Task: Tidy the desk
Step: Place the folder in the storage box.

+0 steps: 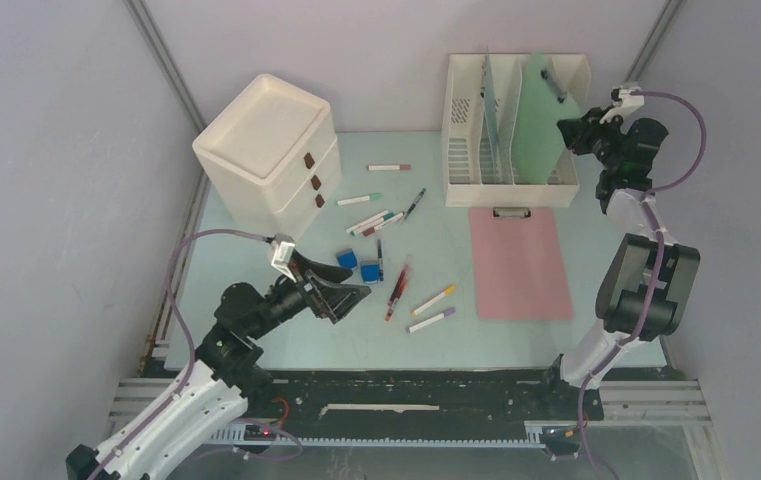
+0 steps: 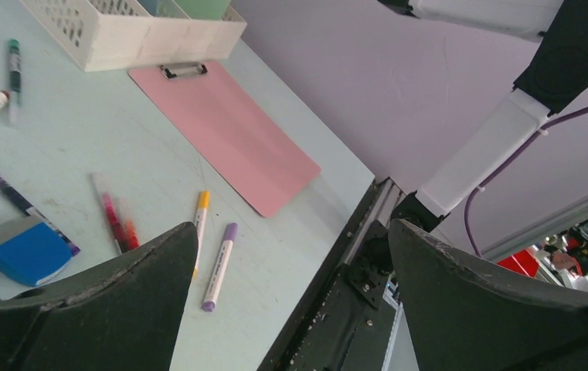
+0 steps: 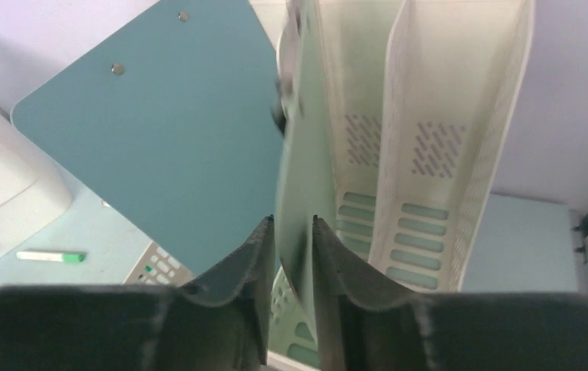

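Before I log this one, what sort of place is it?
Probably a lab mock-up of an office workspace: mint desk between plain walls, cream drawer unit, file rack, loose markers.

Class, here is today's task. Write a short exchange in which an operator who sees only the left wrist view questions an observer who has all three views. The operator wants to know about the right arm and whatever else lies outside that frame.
Operator: My view cuts off the right arm. What is its gripper doing?
Observer: The right gripper is opening around a pale green clipboard standing in the file rack.
Operator: What lies to the left of my frame?
Observer: A cream drawer unit sits at the far left corner of the desk.
Operator: Are there any markers I cannot see?
Observer: A brown-tipped marker lies between the drawer unit and the rack.
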